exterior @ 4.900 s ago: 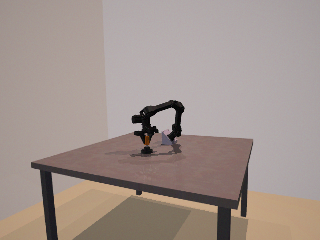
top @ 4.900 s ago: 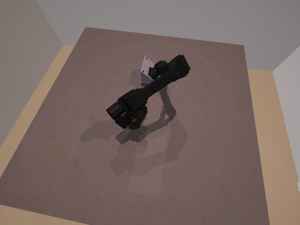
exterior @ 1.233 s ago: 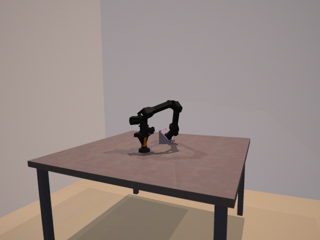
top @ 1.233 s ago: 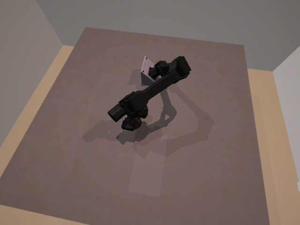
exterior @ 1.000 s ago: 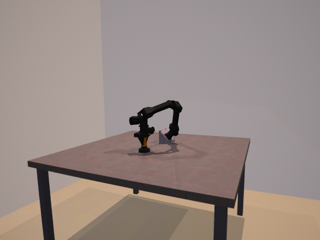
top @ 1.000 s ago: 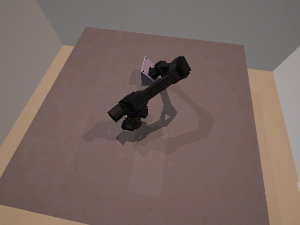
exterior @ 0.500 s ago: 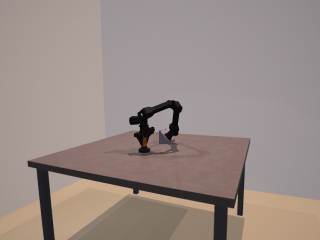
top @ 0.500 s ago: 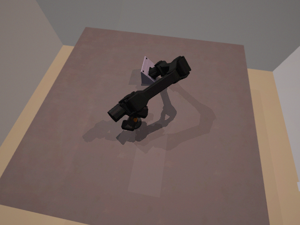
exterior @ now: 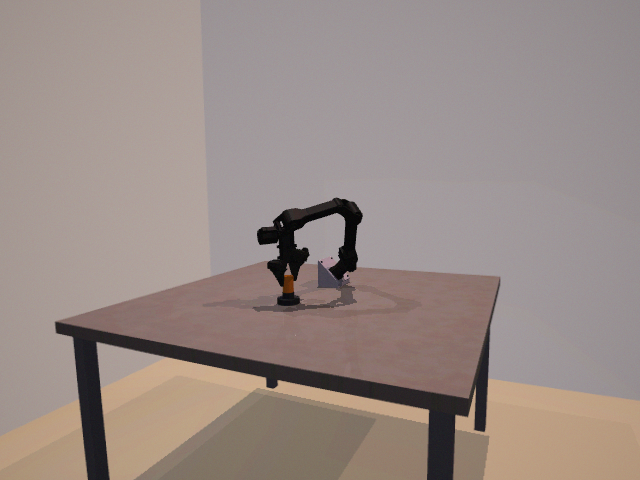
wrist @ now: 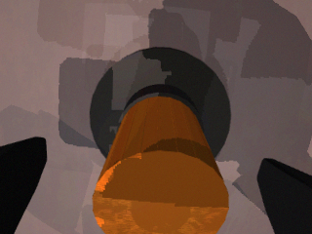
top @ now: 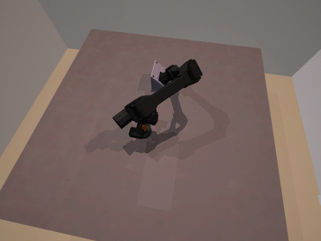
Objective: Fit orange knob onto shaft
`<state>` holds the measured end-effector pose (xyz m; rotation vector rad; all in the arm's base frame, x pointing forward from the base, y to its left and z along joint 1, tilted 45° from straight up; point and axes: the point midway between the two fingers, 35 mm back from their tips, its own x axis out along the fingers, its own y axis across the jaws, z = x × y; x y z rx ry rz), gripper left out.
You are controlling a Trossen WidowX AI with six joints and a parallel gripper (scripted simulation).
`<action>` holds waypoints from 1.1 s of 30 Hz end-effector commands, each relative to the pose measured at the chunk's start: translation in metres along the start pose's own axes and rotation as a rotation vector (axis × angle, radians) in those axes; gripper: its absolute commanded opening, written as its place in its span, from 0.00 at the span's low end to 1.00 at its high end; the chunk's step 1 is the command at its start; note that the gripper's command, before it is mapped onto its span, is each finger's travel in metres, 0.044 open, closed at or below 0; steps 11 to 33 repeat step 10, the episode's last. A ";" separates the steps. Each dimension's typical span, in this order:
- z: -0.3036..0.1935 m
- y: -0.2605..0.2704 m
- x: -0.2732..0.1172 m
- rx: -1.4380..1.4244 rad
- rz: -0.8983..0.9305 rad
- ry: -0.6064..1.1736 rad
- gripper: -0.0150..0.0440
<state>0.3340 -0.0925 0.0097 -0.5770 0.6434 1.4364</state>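
The orange knob (top: 144, 127) (exterior: 288, 285) (wrist: 161, 129) stands upright on the dark round pedestal (top: 148, 133) (exterior: 287, 301) (wrist: 200, 70). Its flat top faces the wrist camera. A narrow dark collar shows between the knob's lower edge and the pedestal's wide base. The silver shaft and the knob's hole are hidden, and I cannot tell whether the knob is fully seated. My gripper (exterior: 288, 282) (wrist: 155, 161) is wide open and points down, with one finger on each side of the knob. In the wrist view there is a clear gap between each finger and the knob.
A pale lilac wedge-shaped block (top: 158, 72) (exterior: 327, 276) stands on the table (top: 220, 181) (exterior: 361, 330) beside the arm's base. The arm arches above the table from its base to the knob and casts shadows around the pedestal.
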 end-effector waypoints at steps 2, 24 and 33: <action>-0.002 0.000 -0.066 -0.011 -0.024 0.017 1.00; -0.002 0.000 -0.075 -0.011 -0.024 0.016 1.00; -0.002 0.000 -0.075 -0.011 -0.024 0.016 1.00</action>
